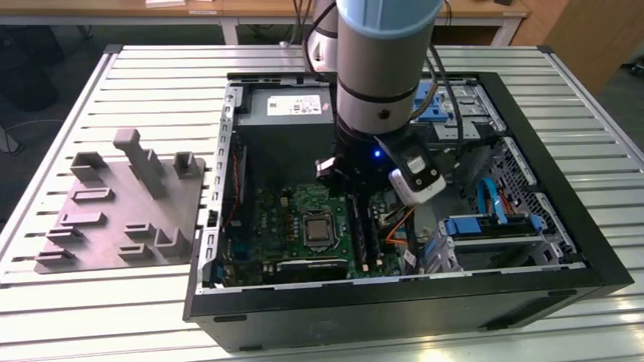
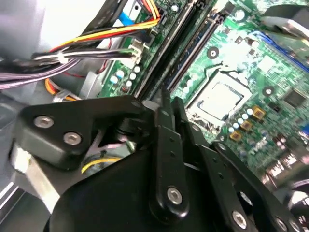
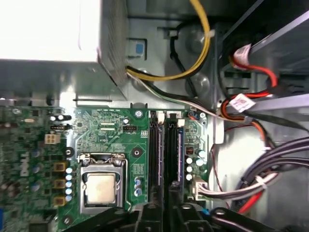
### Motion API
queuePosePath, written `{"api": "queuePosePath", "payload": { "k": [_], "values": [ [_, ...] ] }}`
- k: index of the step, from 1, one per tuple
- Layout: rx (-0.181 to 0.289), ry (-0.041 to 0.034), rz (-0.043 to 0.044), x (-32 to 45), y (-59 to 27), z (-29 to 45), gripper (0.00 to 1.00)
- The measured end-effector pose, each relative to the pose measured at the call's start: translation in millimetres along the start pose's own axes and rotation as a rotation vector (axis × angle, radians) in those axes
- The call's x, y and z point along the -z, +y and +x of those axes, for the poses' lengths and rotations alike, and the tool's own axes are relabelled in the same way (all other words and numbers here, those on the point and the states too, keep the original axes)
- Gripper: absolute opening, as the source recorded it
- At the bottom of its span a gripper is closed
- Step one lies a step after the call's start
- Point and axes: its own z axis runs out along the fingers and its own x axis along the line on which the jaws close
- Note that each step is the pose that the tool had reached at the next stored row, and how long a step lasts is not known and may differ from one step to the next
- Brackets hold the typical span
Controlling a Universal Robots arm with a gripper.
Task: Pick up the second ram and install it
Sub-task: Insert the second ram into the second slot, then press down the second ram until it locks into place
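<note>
The gripper [image 2: 169, 104] is down inside the open computer case [image 1: 403, 298], its black fingers [image 2: 164, 145] drawn close together with only a thin gap between them, directly over the memory slots [image 3: 164, 145] of the green motherboard [image 3: 106, 130]. Whether anything is pinched between the fingers cannot be told from these views. In the first wrist view the fingertips sit at the near end of the slots, and a dark, narrow ram [image 3: 171, 150] stands on edge in the slot in line with them, running away from the gripper toward the board's far edge; another dark stick [image 3: 155, 147] lies parallel just beside it. In the exterior view the arm [image 1: 387, 68] comes straight down into the middle of the case, with the gripper [image 1: 352, 188] over the slots to the exterior view's right of the processor socket [image 1: 317, 226]. The socket [image 3: 100, 186], with its silver plate, is beside the slots on the board. Bundled cables [image 3: 246, 183] in red, orange, black and white run along the other side of the slots, and a yellow cable [image 3: 203, 38] loops near the power supply [image 3: 53, 29]. The case rests on a slatted metal tabletop [image 1: 121, 309], and a grey fixture [image 1: 121, 207] with upright tabs sits on it, right beside the case on the exterior view's left.
</note>
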Motion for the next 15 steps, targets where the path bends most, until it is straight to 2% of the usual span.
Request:
{"api": "queuePosePath", "payload": {
  "k": [3, 4, 15],
  "values": [
    [0.0, 0.0001, 0.0002, 8.8, 0.3, -0.5, 0.13],
    [0.0, 0.0, 0.0, 9.0, 0.4, -0.5, 0.11],
    [0.0, 0.0001, 0.0001, 9.9, 0.4, -0.6, 0.11]
  ]
}}
